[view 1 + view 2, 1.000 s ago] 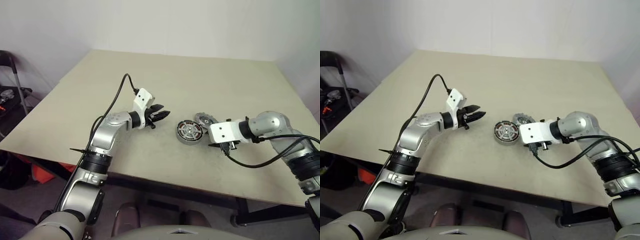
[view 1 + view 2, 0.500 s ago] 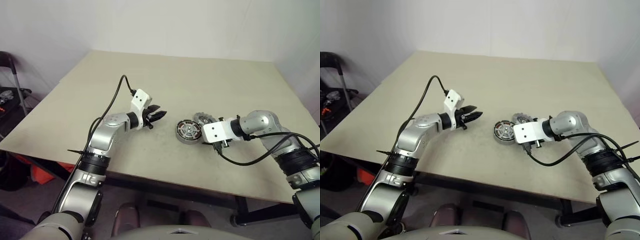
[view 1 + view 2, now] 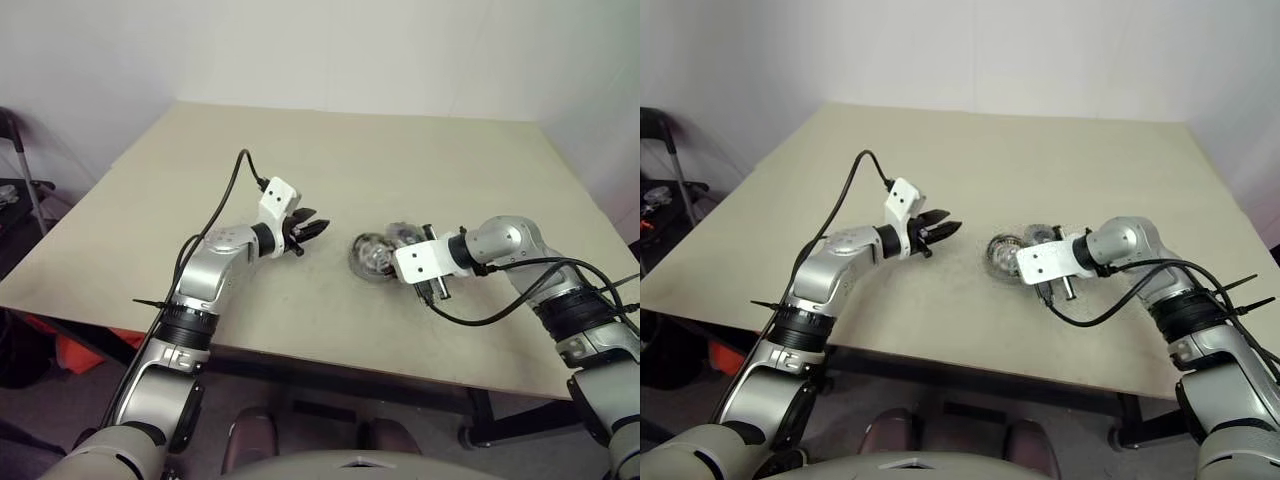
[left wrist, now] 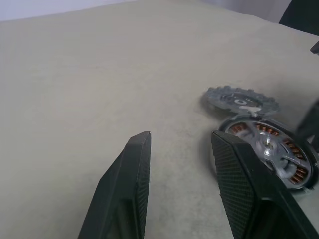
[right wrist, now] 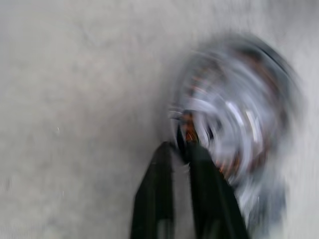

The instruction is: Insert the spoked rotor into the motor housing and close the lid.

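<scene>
While the head views give the wide layout, they show the motor housing [image 3: 371, 256] resting on the pale worktop [image 3: 300, 170] about midway between the two arms, with the lid [image 3: 403, 235] just behind it. The left claw [image 3: 311, 228] hovers well apart from it, to its left, and the right claw sits close against its near right side, hidden behind its own white wrist block.

From the left wrist, the left claw [image 4: 180, 144] stands partly open and empty. This view adds detail: copper windings around a silver hub in the housing [image 4: 269, 152], and the notched lid [image 4: 242, 99] touching or nearly touching its far edge.

Through the right wrist, the right claw [image 5: 182, 148] is pinched shut at the housing's near edge; whether it grips the rim cannot be told through the blur.

Being metal, the housing is probably heavy, stiff and smooth, so it may slide; the outer wall looks the safest hold, away from the windings. No separate spoked rotor can be made out.
</scene>
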Available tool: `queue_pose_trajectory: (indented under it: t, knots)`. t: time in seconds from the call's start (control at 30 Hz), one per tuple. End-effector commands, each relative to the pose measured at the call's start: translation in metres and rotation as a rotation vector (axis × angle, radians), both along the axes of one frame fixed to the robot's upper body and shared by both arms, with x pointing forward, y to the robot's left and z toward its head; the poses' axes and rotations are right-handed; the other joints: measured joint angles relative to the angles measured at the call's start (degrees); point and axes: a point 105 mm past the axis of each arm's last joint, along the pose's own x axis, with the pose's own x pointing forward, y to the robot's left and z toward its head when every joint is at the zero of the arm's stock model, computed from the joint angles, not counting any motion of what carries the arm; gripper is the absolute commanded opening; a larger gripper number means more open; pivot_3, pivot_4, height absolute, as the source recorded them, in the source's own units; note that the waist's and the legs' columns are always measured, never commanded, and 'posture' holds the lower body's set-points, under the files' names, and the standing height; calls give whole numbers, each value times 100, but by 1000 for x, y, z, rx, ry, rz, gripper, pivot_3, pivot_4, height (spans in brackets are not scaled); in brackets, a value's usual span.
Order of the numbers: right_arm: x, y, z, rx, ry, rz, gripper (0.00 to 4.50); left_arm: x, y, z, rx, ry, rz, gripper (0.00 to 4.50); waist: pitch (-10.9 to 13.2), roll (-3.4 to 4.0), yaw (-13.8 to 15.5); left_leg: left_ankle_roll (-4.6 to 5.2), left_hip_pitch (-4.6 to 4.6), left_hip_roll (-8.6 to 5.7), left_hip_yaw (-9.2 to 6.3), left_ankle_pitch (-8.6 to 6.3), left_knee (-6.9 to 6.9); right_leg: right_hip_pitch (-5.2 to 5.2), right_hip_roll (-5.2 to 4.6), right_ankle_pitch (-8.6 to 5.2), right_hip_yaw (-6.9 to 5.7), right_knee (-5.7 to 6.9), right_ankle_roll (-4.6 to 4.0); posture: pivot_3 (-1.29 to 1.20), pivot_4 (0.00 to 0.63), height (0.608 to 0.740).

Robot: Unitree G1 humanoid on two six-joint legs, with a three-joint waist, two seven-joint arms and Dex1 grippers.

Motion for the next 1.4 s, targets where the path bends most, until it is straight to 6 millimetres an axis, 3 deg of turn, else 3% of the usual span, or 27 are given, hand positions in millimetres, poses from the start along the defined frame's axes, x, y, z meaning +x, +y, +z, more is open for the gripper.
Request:
queue_pose_trajectory:
  t: [0.03, 0.33, 0.73, 0.93, 1.17, 1.33, 1.37, 1.4]
  knots:
    - [7, 5, 20, 15, -74, 17, 15, 2, 3, 16, -13, -62, 7, 2028, 2, -3, 0, 0, 0, 1, 0, 0, 0, 0, 0, 0, 0, 0, 0, 0, 0, 740]
    - [14, -2, 30, 55, -119, -54, 4, 3, 3, 12, -7, -63, 19, 2028, 3, -4, -1, -1, 0, 1, 0, 0, 1, -4, 0, 0, 1, 5, 0, 0, 0, 740]
    - [-3, 12, 52, 176, -84, -49, 4, 6, 8, 11, -1, -61, 35, 2028, 3, -4, 4, -1, -4, 5, 0, -1, -1, -9, 1, 0, 3, 4, 0, 0, 0, 740]
    - [-15, 14, 39, 178, -24, -59, 4, 10, 11, 14, 2, -69, 46, 2028, 3, -4, 5, -2, -4, 4, 0, 0, -1, -9, 1, 0, 3, 4, 0, 0, 0, 740]
    - [-5, 14, 37, 210, -88, -119, 2381, 12, 12, 16, 5, -79, 47, 2028, 3, -4, 5, -4, -1, 3, 0, 1, -1, -8, 1, 0, 4, 6, 0, 0, 0, 740]
    - [2, 9, 46, 291, -107, -196, 4177, 11, 12, 16, 6, -78, 42, 2028, 3, -4, 5, -5, -2, 2, 0, 1, -1, -8, 0, 0, 5, 5, 0, 0, 0, 740]
    - [4, 9, 49, 325, -110, -225, 4451, 11, 11, 16, 4, -77, 41, 2028, 3, -4, 5, -5, -2, 2, 0, 1, -1, -8, 0, 0, 5, 5, 0, 0, 0, 740]
    - [7, 9, 53, 369, -110, -266, 4451, 11, 11, 16, 2, -76, 40, 2028, 3, -4, 4, -5, -2, 2, 0, 1, -1, -8, 1, 0, 5, 5, 0, 0, 0, 740]
